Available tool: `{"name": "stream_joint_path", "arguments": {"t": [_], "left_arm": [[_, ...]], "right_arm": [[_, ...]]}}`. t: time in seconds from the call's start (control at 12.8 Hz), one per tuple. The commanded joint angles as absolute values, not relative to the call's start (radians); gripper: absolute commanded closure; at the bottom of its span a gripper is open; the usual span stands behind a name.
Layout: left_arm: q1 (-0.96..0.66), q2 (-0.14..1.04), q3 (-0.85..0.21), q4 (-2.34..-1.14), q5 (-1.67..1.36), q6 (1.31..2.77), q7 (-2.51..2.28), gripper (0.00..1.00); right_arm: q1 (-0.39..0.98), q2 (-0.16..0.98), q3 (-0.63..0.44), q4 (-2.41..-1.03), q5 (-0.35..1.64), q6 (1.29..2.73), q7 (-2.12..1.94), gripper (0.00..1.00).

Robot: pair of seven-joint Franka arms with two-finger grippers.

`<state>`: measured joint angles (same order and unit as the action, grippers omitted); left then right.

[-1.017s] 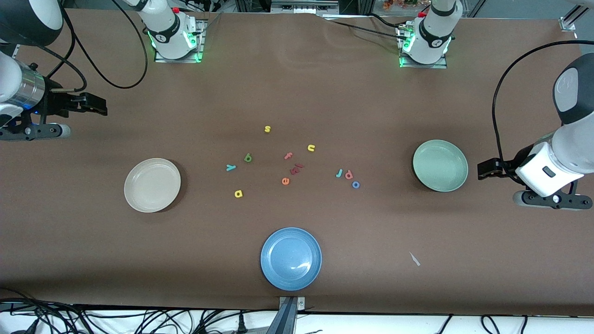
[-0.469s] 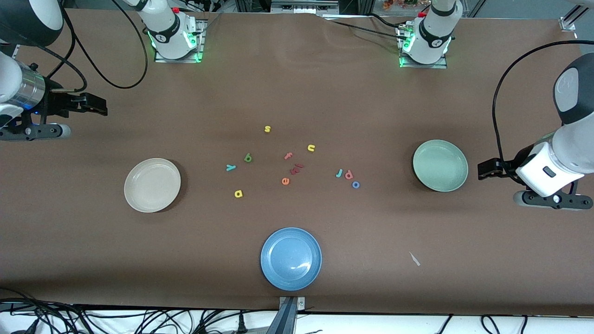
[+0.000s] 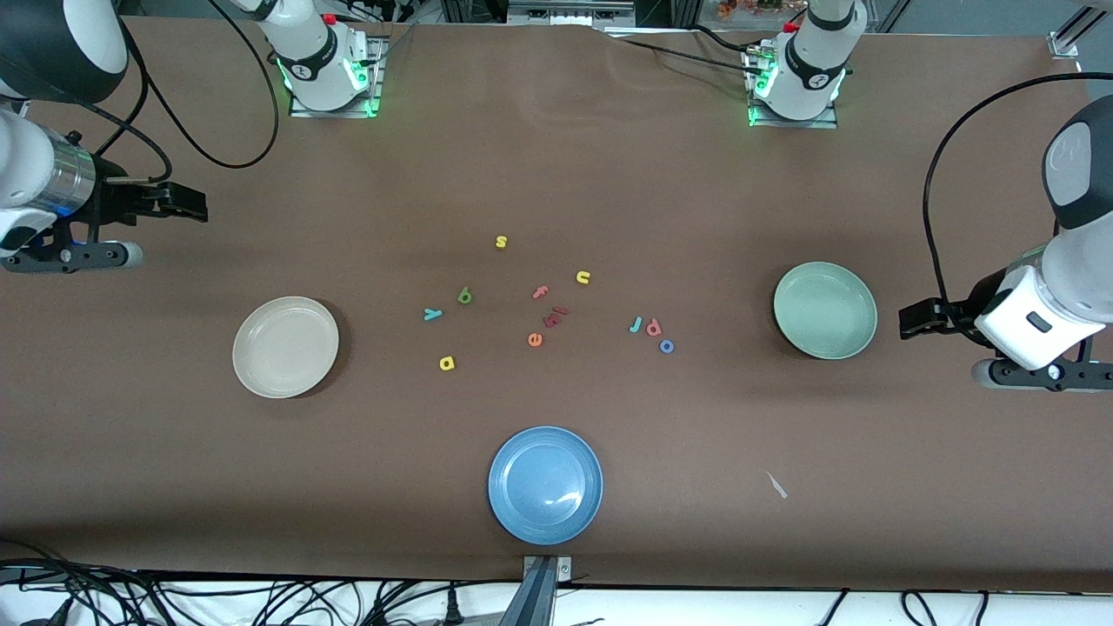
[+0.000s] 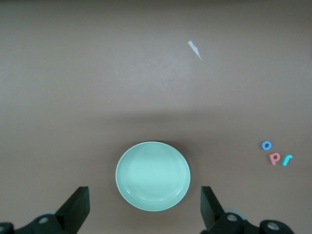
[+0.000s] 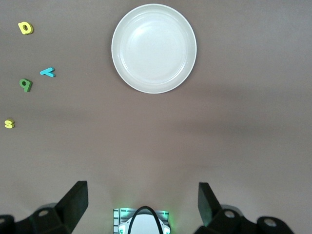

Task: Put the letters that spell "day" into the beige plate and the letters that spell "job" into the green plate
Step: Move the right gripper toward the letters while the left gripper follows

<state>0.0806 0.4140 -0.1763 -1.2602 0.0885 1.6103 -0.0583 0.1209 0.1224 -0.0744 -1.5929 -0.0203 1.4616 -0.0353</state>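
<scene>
The beige plate [image 3: 285, 346] [image 5: 154, 48] lies empty toward the right arm's end. The green plate [image 3: 824, 310] [image 4: 153, 175] lies empty toward the left arm's end. Between them on the table lie the green "b" [image 3: 464, 296] [image 5: 26, 85], teal "y" [image 3: 432, 314] [image 5: 47, 72] and yellow "a" [image 3: 447, 363] [image 5: 25, 28]. Closer to the green plate the teal "j" [image 3: 636, 325] [image 4: 287, 159], pink "d" [image 3: 654, 328] [image 4: 275, 158] and blue "o" [image 3: 667, 346] [image 4: 266, 145] cluster together. My right gripper [image 3: 187, 204] [image 5: 143, 204] hangs open over bare table. My left gripper [image 3: 913, 317] [image 4: 145, 209] hangs open beside the green plate.
A blue plate [image 3: 545, 484] lies near the table's front edge. Other letters lie mid-table: yellow "s" [image 3: 501, 242], yellow "u" [image 3: 583, 277], pink "f" [image 3: 541, 292], orange "e" [image 3: 535, 339] and dark red pieces [image 3: 555, 317]. A white scrap [image 3: 776, 485] lies nearer the camera than the green plate.
Both arms have shifted slightly. Letters and plates have not moved. Both grippers stay open.
</scene>
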Motion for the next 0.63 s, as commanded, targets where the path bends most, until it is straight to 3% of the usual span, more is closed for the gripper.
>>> {"name": "stream_joint_path", "arguments": {"t": [0.0, 0.55], "left_arm": [[0.083, 0.405, -0.206, -1.265, 0.06, 1.588, -0.064, 0.0], [0.014, 0.417, -0.209, -1.308, 0.058, 1.582, -0.153, 0.0]], "right_arm": [[0.117, 0.138, -0.071, -1.577, 0.026, 1.456, -0.029, 0.0], [0.156, 0.173, -0.063, -1.598, 0.028, 1.486, -0.026, 0.0]]}}
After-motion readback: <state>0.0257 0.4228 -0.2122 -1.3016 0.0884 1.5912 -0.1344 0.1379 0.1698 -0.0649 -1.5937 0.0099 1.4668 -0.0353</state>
